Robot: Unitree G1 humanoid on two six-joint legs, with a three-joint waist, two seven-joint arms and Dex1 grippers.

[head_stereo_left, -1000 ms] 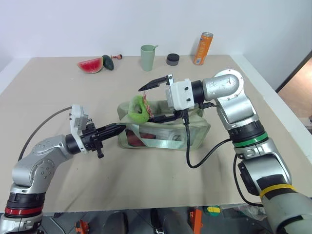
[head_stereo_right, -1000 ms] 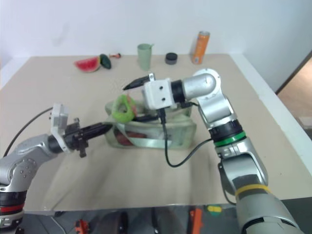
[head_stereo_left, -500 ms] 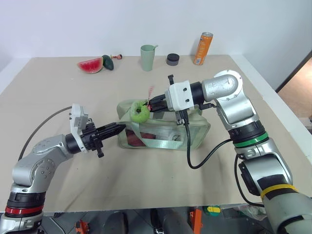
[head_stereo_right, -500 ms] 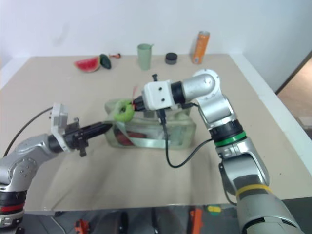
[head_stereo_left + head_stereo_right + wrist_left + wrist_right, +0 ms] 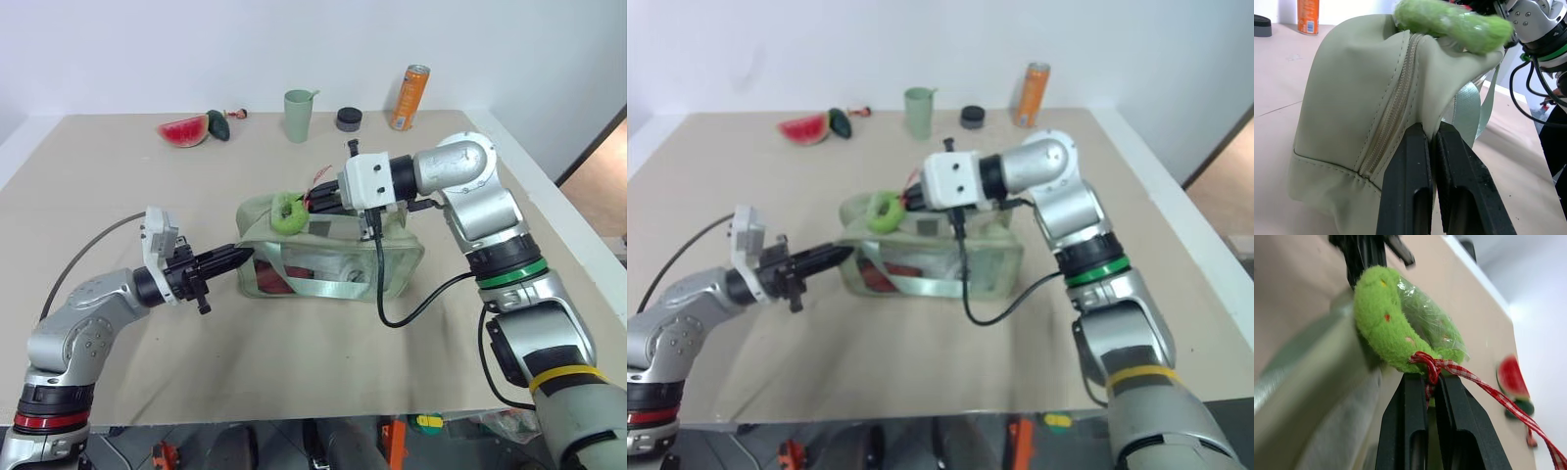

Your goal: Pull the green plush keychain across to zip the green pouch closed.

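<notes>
- Left eye view: we see the green pouch (image 5: 328, 257), a soft sage fabric bag with a clear plastic window and pale webbing handles, lying mid-table on a matte beige table (image 5: 294, 362).
- The green plush keychain (image 5: 289, 211), a fuzzy lime ring partly wrapped in clear film, sits on the pouch's top towards its left end.
- The right gripper (image 5: 315, 203) has its black fingers clamped together on the keychain's red-and-white checked ribbon, where it is tied to the plush.
- The left gripper (image 5: 235, 258) has pinched its smooth black fingers onto the fabric at the pouch's left end, just beside the stitched zipper seam.
- Along the far edge we note a watermelon slice (image 5: 182, 130), a dark green avocado toy (image 5: 217, 124), a sage cup (image 5: 298, 115), a round black lid (image 5: 348, 119) and an orange can (image 5: 410, 97); its printing is too small for us to read.
</notes>
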